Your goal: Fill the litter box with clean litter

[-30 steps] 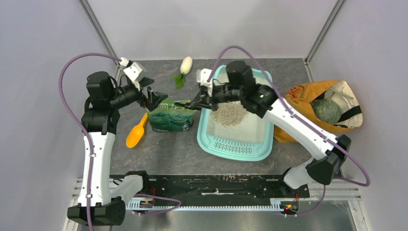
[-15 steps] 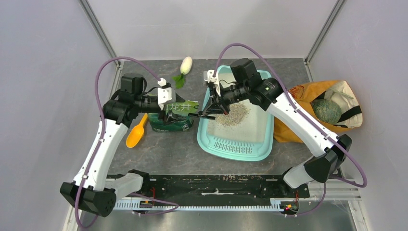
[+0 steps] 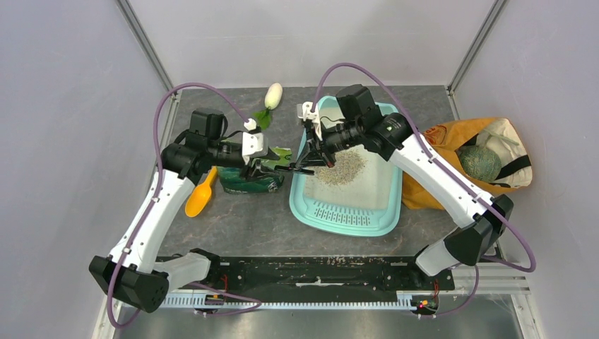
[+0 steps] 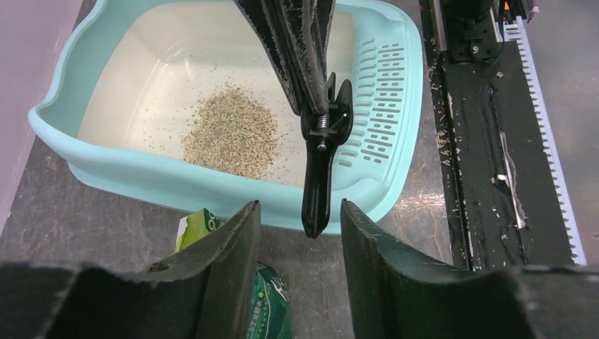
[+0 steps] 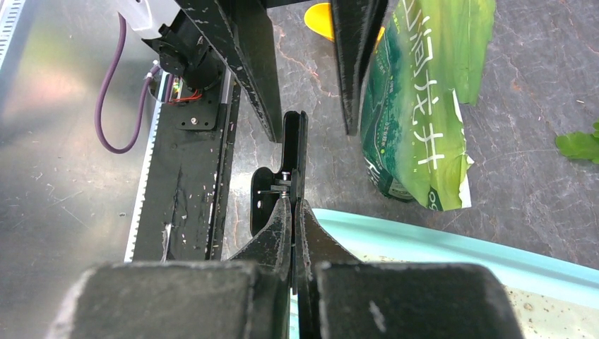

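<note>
**A:** Where is the litter box?

**B:** The teal litter box [image 3: 295, 191] sits right of centre, with its slotted grille at the near end. A small pile of litter [image 3: 341, 168] lies around the middle of its white basin.

**A:** And the grippers?

**B:** The right gripper [image 5: 293, 212] pinches a black spring clip [image 4: 321, 155] over the box's left rim. The left gripper [image 4: 298, 212] is spread either side of the clip's free end, not touching it, above a green pouch [image 3: 254, 180].

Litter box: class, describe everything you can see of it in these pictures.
The litter box is a teal plastic tray with rounded corners, a whitish inner basin and a slotted grille at its near end. It sits flat on the grey table. A small pile of beige-grey litter lies in the basin; most of the floor is bare.
</note>
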Robot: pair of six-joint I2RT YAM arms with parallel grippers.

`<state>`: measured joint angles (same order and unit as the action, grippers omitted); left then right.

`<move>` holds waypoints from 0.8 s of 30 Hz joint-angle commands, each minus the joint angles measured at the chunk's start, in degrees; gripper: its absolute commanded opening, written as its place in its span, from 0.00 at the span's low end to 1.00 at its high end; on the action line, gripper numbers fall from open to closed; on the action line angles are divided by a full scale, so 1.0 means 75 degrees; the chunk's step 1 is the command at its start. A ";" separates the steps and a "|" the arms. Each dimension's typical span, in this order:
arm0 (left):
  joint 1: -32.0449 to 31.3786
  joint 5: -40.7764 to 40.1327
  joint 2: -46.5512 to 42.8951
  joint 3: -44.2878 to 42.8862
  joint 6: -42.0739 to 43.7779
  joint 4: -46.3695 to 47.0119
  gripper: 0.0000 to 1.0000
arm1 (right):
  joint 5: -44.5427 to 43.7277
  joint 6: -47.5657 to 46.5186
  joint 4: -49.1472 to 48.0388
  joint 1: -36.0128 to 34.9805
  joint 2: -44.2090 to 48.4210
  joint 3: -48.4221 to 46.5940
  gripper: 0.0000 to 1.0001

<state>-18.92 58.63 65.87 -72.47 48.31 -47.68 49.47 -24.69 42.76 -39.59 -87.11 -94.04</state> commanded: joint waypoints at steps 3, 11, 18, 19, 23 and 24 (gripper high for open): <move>-0.0130 0.0162 0.0060 0.0032 0.0079 0.0068 0.33 | 0.0165 -0.0025 -0.0428 -0.0006 -0.0138 -0.0452 0.00; -0.0138 -0.0235 -0.0134 0.0222 -0.0531 0.0642 0.02 | -0.0219 -0.0195 0.0077 0.0057 -0.0072 -0.0615 0.35; -0.0136 -0.0443 -0.0038 0.0253 -0.0638 0.0791 0.02 | -0.0305 -0.1382 0.1884 0.0062 -0.0315 -0.1571 0.73; -0.0128 -0.0452 -0.0010 0.0230 -0.0669 0.0816 0.02 | -0.0363 -0.1433 0.2030 -0.0021 -0.0440 -0.1689 0.73; -0.0132 -0.0441 0.0000 0.0193 -0.0794 0.0949 0.02 | -0.1092 -0.1408 0.2160 -0.0407 -0.0752 -0.1946 0.76; -0.0130 -0.0429 -0.0021 0.0193 -0.0804 0.0955 0.02 | -0.1245 -0.1352 0.2006 -0.0462 -0.0743 -0.1886 0.77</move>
<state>-19.79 55.44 65.93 -69.97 44.47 -43.53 44.73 -33.30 55.40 -40.95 -90.80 -106.65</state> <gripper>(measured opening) 0.054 0.750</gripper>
